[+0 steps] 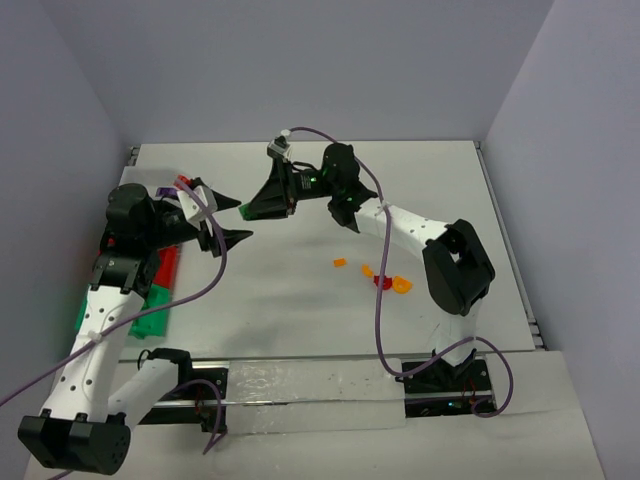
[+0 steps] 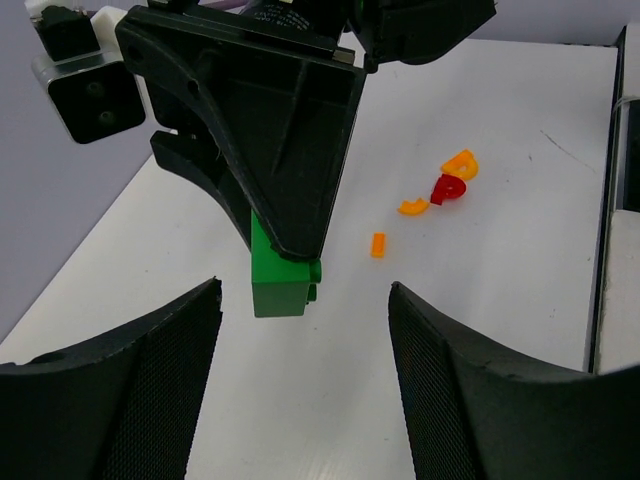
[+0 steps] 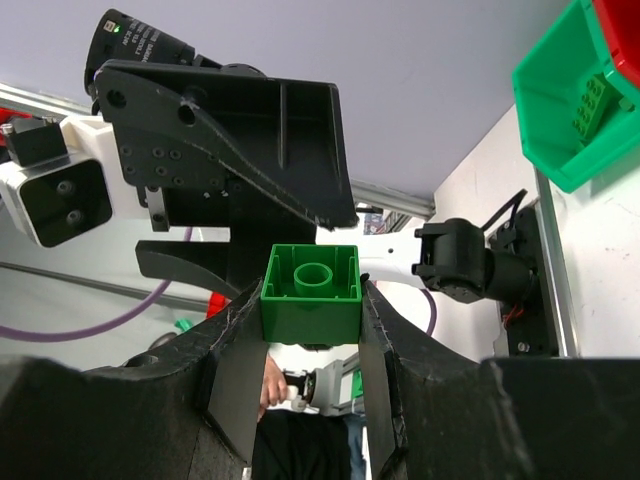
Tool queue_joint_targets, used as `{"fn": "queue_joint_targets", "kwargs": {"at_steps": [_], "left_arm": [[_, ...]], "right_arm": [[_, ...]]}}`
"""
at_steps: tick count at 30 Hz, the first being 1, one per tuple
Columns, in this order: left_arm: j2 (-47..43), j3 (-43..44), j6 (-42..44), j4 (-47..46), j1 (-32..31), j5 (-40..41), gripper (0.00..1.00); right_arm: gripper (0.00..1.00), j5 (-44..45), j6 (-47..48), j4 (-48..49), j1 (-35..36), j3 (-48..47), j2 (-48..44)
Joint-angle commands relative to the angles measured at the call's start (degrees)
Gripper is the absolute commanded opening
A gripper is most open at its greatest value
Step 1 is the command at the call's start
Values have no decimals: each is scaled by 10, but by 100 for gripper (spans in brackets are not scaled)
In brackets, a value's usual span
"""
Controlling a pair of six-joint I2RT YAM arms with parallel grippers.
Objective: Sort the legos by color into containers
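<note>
My right gripper point(image 3: 311, 318) is shut on a green lego point(image 3: 311, 292), held in the air with its hollow underside toward the camera. My left gripper point(image 2: 305, 292) stands open facing it, and the green lego point(image 2: 283, 275) hangs just beyond its fingertips. From above, the two grippers meet tip to tip over the table's left middle, around the green lego point(image 1: 243, 210). Orange legos point(image 1: 340, 263) point(image 1: 402, 284) and a red one point(image 1: 383, 282) lie loose on the table. The green container point(image 1: 150, 312) and the red container point(image 1: 166, 266) sit at the left, partly hidden under my left arm.
The green container point(image 3: 565, 100) holds a green brick point(image 3: 592, 103), with the red container point(image 3: 618, 20) beside it. The loose orange pieces point(image 2: 378, 245) point(image 2: 461, 163) and the red piece point(image 2: 448, 187) lie right of the grippers. A rail runs along the table's near edge point(image 1: 300, 380).
</note>
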State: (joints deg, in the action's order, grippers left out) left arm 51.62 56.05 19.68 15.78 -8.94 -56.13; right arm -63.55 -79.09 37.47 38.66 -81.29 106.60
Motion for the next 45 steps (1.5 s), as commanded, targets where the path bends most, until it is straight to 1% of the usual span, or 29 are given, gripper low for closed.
{"fn": "queue_joint_targets", "kwargs": {"at_steps": [1, 4, 6, 9, 10, 11, 12, 13, 14, 15, 16, 17, 18, 19, 21, 23, 25, 26, 27, 28, 29, 30, 31, 32, 33, 34, 39, 41, 45], "left_arm": [[8, 9, -3, -46, -15, 20, 67], [12, 8, -16, -61, -19, 28, 58], [14, 7, -23, -67, -20, 32, 47], [15, 6, -32, -76, -22, 38, 35], [16, 5, -37, -77, -22, 39, 25], [17, 5, -41, -78, -22, 40, 11], [17, 5, -43, -78, -23, 43, 3], [17, 6, -43, -76, -23, 48, 0], [17, 7, -40, -68, -23, 57, 0], [17, 10, -34, -53, -23, 65, 0], [17, 13, -33, -51, -23, 66, 0], [17, 17, -29, -39, -23, 74, 0], [20, 24, -18, 0, -23, 93, 0], [23, 38, -3, 28, -22, 109, 0], [37, 71, 18, 132, -19, 166, 0], [47, 86, 28, 182, -11, 194, 0], [70, 110, 58, 282, 27, 227, 0], [75, 112, 69, 302, 50, 234, 0], [80, 113, 78, 324, 67, 250, 0], [87, 114, 86, 351, 89, 270, 0], [97, 117, 100, 367, 114, 284, 0], [100, 117, 111, 388, 129, 301, 0], [120, 119, 123, 411, 150, 315, 0], [138, 117, 144, 446, 187, 335, 0], [138, 117, 157, 461, 211, 345, 0], [152, 110, 175, 476, 259, 362, 0], [163, 91, 209, 478, 356, 454, 0], [170, 91, 209, 475, 365, 469, 0], [189, 79, 198, 468, 393, 537, 0]], "right_arm": [[0, -11, -3, 33, 7, -22, 9], [0, -11, -5, 36, 7, -21, 9], [0, -13, -7, 40, 8, -19, 9], [0, -14, -9, 41, 8, -20, 8], [0, -14, -10, 43, 8, -21, 9], [0, -15, -12, 46, 9, -21, 9], [7, -15, -15, 49, 9, -21, 10], [28, -16, -17, 55, 9, -22, 10], [43, -17, -17, 55, 8, -23, 9], [63, -17, -15, 54, 6, -25, 8], [81, -18, -14, 53, 4, -26, 8], [95, -19, -6, 49, 1, -30, 6], [99, -22, 3, 43, -5, -34, 5], [100, -23, 25, 24, -19, -38, 0], [100, -22, 72, -33, -52, -40, -9], [100, -22, 130, -74, -74, -42, -18], [100, -13, 239, -216, -107, -53, -38], [100, 1, 313, -270, -118, -64, -45], [100, 23, 386, -350, -129, -74, -54], [100, 50, 467, -453, -134, -85, -60], [100, 87, 508, -527, -138, -101, -66], [100, 90, 553, -536, -138, -110, -66], [100, 120, 591, -603, -142, -115, -71], [100, 176, 648, -648, -144, -123, -82], [100, 178, 673, -649, -144, -122, -83], [100, 213, 704, -672, -147, -108, -97], [100, 272, 753, -694, -168, -57, -144], [100, 278, 757, -695, -174, -47, -148], [100, 284, 761, -698, -183, -29, -163]]}}
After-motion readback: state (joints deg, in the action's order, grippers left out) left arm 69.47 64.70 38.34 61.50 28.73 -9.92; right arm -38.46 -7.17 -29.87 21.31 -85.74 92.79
